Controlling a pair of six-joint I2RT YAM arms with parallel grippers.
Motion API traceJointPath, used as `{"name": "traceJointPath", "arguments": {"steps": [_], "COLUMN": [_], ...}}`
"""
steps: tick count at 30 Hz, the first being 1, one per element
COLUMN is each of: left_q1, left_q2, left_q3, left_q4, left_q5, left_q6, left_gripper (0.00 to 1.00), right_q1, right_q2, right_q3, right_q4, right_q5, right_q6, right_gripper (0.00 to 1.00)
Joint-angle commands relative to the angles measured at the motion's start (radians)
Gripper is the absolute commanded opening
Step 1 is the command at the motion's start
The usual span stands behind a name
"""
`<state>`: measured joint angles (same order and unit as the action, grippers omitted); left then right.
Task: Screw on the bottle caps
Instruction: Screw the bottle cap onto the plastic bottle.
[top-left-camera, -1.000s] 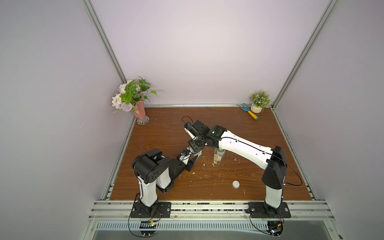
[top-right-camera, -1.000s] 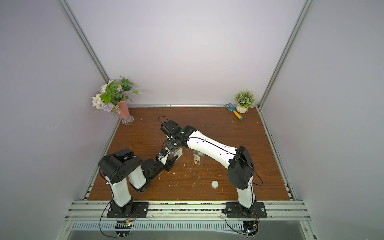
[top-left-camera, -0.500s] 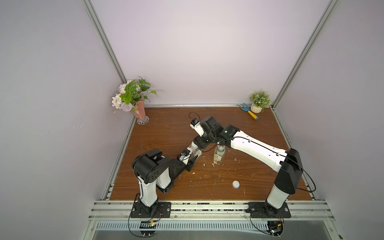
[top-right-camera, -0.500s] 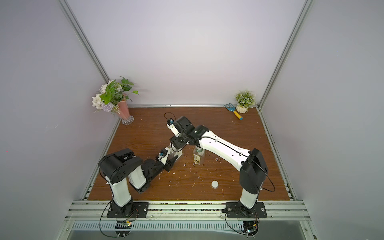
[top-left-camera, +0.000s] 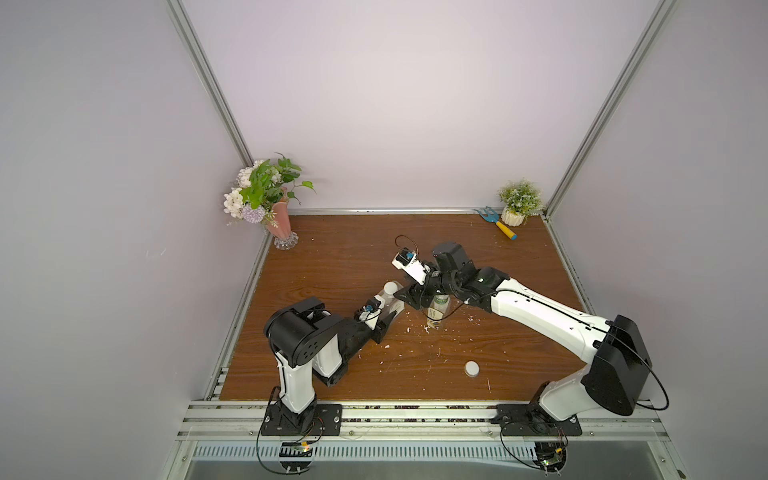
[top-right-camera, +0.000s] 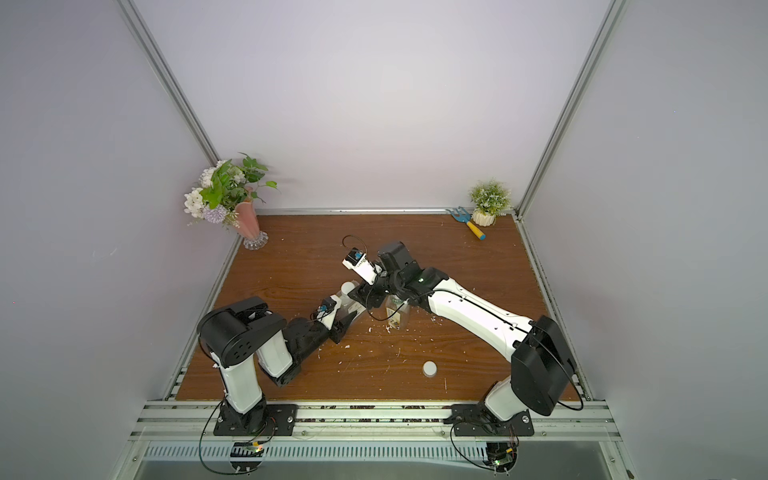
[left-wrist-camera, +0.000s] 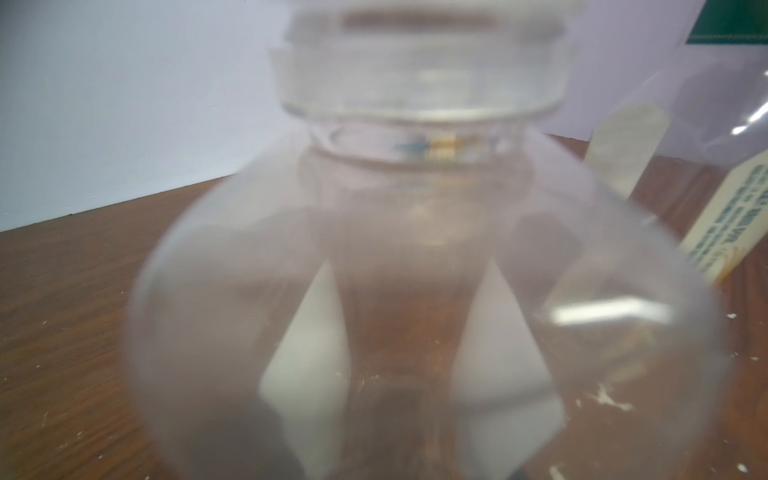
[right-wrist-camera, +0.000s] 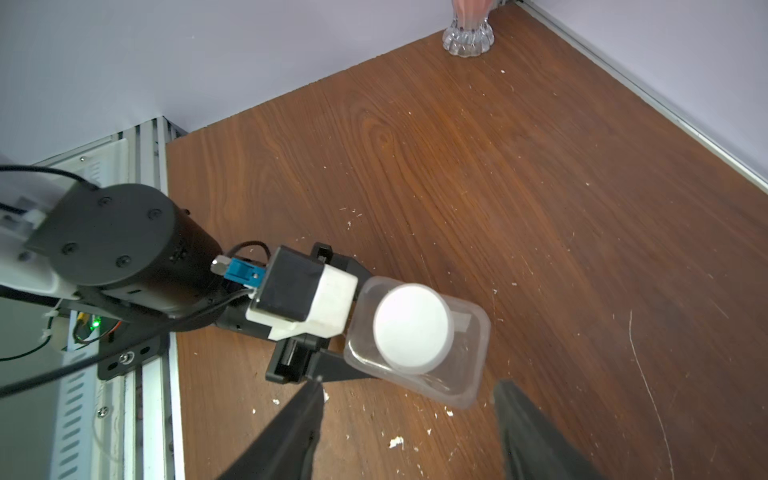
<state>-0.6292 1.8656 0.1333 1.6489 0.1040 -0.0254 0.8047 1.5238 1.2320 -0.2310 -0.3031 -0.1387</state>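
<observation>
Left fingers (right-wrist-camera: 336, 368) pinch the square bottle (right-wrist-camera: 469, 353); right fingers (right-wrist-camera: 286, 440) stand spread and empty

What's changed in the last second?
The right gripper opened, let go of the cap on the square bottle and drew back toward the robot's right. Unchanged: the left gripper holds that bottle, the round bottle stands beside it, and the loose cap lies where it was.

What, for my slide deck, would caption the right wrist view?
Open right gripper looks down on the white cap atop the square bottle, gripped by the left gripper on the table.
</observation>
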Motion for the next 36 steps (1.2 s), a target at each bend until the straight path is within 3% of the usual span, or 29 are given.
{"name": "traceJointPath", "arguments": {"steps": [1,14,21,36], "left_q1": [-0.012,-0.009,-0.008,-0.006], "left_q2": [0.020,0.017,0.011,-0.009], "left_q3": [0.005,0.002,-0.001,-0.005], "left_q4": [0.052,0.051,0.050,0.028], "left_q5": [0.025,0.029,0.028,0.022], "left_q6": [0.008,0.010,0.010,0.002], "left_gripper": [0.26,0.26,0.25,0.25], "right_q1": [-0.001,-0.002,-0.001,0.011], "right_q2": [0.033,0.125,0.134,0.161], "right_q3": [0.059,0.127,0.129,0.145], "right_q4": [0.032,-0.031,-0.036,-0.053], "right_q5": [-0.052,-0.034,-0.021,0.016], "right_q6": [-0.047,-0.084,-0.087,-0.076], "right_gripper": [0.69,0.68,0.58,0.51]}}
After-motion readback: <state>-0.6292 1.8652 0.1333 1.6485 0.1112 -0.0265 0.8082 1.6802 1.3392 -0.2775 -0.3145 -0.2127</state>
